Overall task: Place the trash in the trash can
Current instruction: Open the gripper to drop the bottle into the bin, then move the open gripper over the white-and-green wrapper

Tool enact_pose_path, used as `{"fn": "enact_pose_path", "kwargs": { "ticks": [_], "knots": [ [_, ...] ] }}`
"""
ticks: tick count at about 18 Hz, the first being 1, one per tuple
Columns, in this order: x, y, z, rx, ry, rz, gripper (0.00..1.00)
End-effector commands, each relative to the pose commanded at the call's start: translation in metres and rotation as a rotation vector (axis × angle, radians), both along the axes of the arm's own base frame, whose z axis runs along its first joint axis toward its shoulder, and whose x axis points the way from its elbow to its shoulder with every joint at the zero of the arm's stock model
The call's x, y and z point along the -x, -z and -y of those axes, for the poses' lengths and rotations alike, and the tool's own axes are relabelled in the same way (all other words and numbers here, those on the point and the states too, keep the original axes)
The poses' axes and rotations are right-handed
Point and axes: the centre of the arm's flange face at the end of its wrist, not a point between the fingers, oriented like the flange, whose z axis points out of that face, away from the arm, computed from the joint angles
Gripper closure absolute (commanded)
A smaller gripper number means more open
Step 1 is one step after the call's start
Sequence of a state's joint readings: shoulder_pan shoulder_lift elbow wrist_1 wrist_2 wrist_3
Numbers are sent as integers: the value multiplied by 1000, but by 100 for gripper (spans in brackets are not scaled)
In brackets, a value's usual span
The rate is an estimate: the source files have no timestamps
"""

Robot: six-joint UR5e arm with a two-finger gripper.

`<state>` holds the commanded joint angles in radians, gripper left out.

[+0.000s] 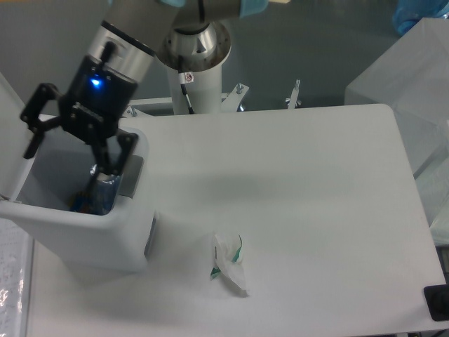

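Down front, the crumpled wrapper [229, 262] with green markings lies alone on the white table [316, 210], well apart from the trash can [84, 232] at the left edge. Gripper [104, 168] reaches over the open can, fingers spread wide, gripping nothing that I can make out. Blue-tinted crushed bottle [103, 193] sits inside the can, just below the fingertips.

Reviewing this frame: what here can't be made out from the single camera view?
- Whether the pincer grips the bottle: its fingertips are above the trash can, partly covering the bottle in this view.
- Most of the bottle: hidden by the can wall and the fingers.
- The can's lid: cut off by the left edge.
- The wrapper markings: too small to read.
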<state>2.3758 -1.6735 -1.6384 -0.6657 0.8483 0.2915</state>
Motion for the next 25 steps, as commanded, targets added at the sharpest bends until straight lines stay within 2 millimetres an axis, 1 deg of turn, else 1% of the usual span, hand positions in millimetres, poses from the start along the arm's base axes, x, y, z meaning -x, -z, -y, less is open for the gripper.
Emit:
{"fn": "enact_pose_path", "kwargs": {
  "ticks": [2, 4, 7, 9, 10, 12, 15, 16, 18, 19, 22, 23, 25],
  "knots": [
    [32, -2, 15, -3, -61, 0, 0],
    [67, 3, 30, 2, -123, 11, 0],
    [113, 27, 45, 30, -191, 45, 0],
    [131, 50, 42, 57, -205, 77, 0],
    [141, 68, 39, 80, -212, 95, 0],
    [154, 96, 33, 131, -234, 112, 0],
    [176, 138, 23, 230, -313, 136, 0],
    [179, 150, 17, 267, -346, 143, 0],
    [174, 163, -5, 330, -375, 116, 0],
    [169, 174, -17, 374, -381, 106, 0],
    [156, 211, -43, 511, -385, 70, 0],
    [152, 219, -47, 537, -388, 56, 0],
    [141, 244, -53, 609, -387, 37, 0]
  ]
}}
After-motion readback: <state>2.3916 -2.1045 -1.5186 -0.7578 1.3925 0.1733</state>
